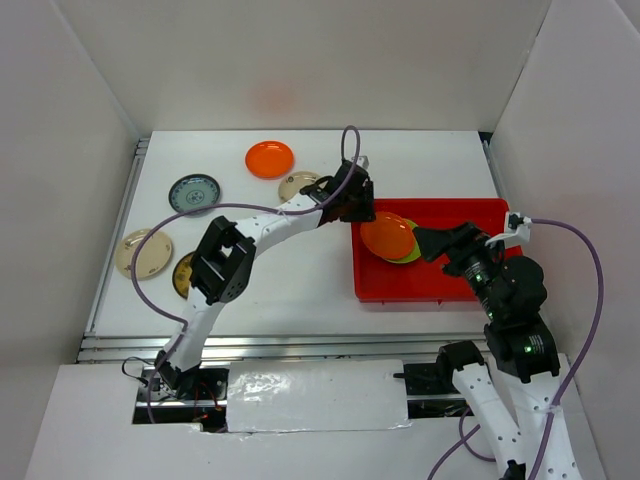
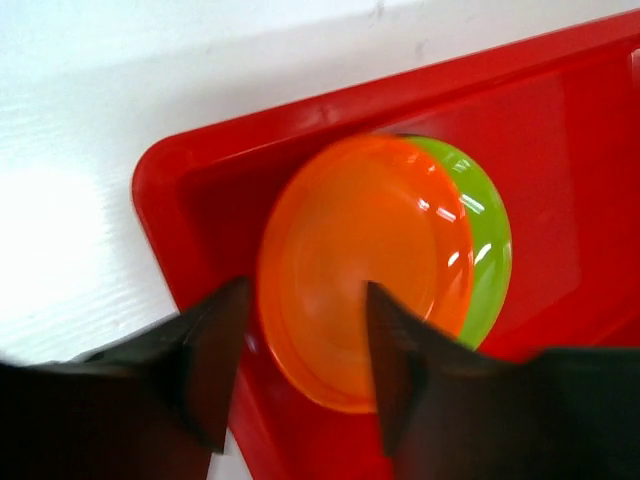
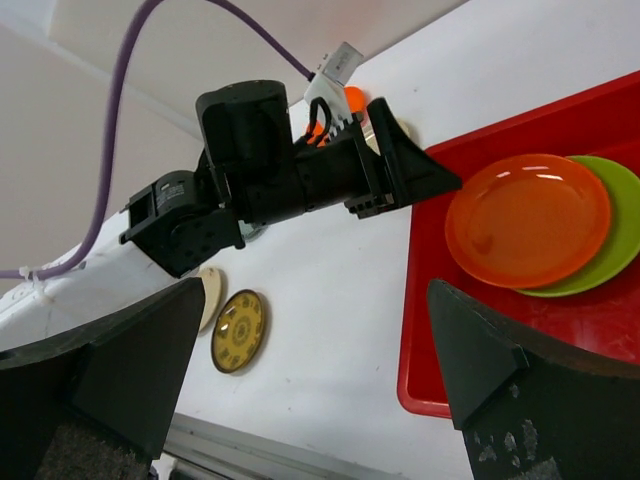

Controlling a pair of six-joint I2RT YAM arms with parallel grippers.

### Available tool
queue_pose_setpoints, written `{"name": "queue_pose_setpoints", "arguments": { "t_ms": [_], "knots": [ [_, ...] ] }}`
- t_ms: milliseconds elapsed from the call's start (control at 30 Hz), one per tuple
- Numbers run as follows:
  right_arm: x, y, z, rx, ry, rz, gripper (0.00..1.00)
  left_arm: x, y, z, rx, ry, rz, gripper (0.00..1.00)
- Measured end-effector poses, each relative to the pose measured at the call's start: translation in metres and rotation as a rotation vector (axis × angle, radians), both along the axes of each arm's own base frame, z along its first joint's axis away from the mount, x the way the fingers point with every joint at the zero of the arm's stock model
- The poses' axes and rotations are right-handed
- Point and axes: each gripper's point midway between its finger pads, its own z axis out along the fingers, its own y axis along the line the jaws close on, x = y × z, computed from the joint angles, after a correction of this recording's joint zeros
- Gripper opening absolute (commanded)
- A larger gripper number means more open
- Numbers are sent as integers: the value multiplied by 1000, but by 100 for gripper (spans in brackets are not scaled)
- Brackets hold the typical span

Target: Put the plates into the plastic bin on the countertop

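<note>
Over on the right side of the bench point(image 1: 300, 280), the plastic bin point(image 1: 400, 292) sits flat, open side up, with its long axis running left to right in the top view. Two plates are in it, at the left end. An orange plate point(image 3: 528, 215) lies face up on a lime green plate point(image 3: 612, 225), shifted a bit so the green one peeks out as a crescent toward the bin's middle. They're round, so no long axis to speak of, and both lie level with rims up.

Now the left jaws are right at the bin's far left corner, spread apart and gripping nothing. From the left wrist view the orange plate shows through the gap. From the right wrist view their tips sit just beside its rim without clamping it. Meanwhile the right jaws hang over the middle of the bin, spread wide with nothing between them.

What's in the way: the left arm point(image 1: 250, 235) stretches diagonally across the bench and covers part of a cream plate point(image 1: 293, 183) and a brown-gold patterned plate point(image 1: 183, 272). Out in the open are a second orange plate point(image 1: 270, 158), a grey-blue patterned plate point(image 1: 194, 193) and a pale beige plate point(image 1: 143, 252) near the bench's left edge. The right arm point(image 1: 515, 300) hides part of the bin's right end.
</note>
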Motion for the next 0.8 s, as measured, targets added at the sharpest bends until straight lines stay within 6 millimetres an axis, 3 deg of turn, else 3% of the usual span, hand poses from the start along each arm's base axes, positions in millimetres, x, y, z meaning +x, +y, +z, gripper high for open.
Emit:
{"name": "queue_pose_setpoints", "arguments": {
  "t_ms": [67, 100, 200, 267, 400, 500, 567, 667, 700, 733, 800],
  "knots": [
    [-1, 1, 0, 1, -1, 5, 100, 1, -3, 7, -16, -15, -11, 72],
    [-1, 1, 0, 1, -2, 7, 100, 0, -4, 12, -25, -20, -17, 89],
    [-1, 2, 0, 2, -1, 16, 100, -7, 0, 27, -44, -41, -24, 99],
    [-1, 3, 0, 1, -1, 22, 100, -19, 15, 44, -49, -58, -3, 99],
    [-1, 4, -4, -1, 5, 29, 100, -28, 67, 93, -95, -89, 153, 99],
    [1, 6, -11, -1, 15, 42, 100, -2, 129, 115, -164, -103, 347, 99],
    [2, 10, -15, 1, 17, 66, 100, 22, 175, 104, -183, -90, 475, 99],
    [2, 20, -19, 6, 5, 125, 100, 48, 231, 53, -186, -23, 608, 99],
    [1, 23, -20, 8, 3, 149, 100, 51, 239, 39, -186, -2, 625, 99],
    [0, 27, -21, 7, -1, 173, 100, 57, 248, 11, -185, 46, 637, 99],
    [-2, 33, -19, 5, -8, 217, 100, 63, 251, -24, -200, 105, 633, 99]
  ]
}}
